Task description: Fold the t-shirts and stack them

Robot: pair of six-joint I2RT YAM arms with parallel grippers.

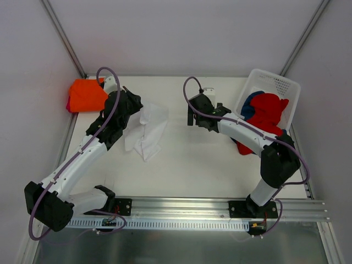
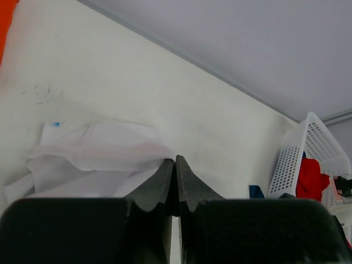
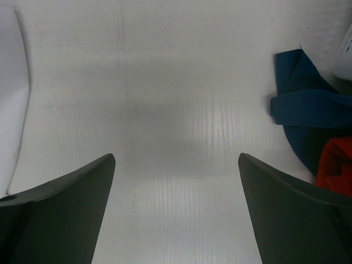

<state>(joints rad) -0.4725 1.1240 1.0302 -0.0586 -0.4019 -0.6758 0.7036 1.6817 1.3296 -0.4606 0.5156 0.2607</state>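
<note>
While the L gripper [image 2: 175, 160] has its two dark fingers [image 2: 163, 184] pressed tight together, the tips hold up part of a crumpled white t-shirt [image 2: 99, 154], well above the table. That shirt hangs from the gripper, its lower part on the white table [image 1: 192, 159], left of centre. R gripper [image 3: 176, 181]: fingers [image 3: 66, 214] spread wide, hovering over bare tabletop near the middle. Just to its right, a blue t-shirt [image 3: 308, 104] and a red t-shirt [image 3: 336, 165] spill from a white perforated basket [image 1: 290, 91] at the far R corner. An orange t-shirt [image 1: 87, 94] sits in a compact heap at the far L corner, beside the L arm, well apart from the basket.
</note>
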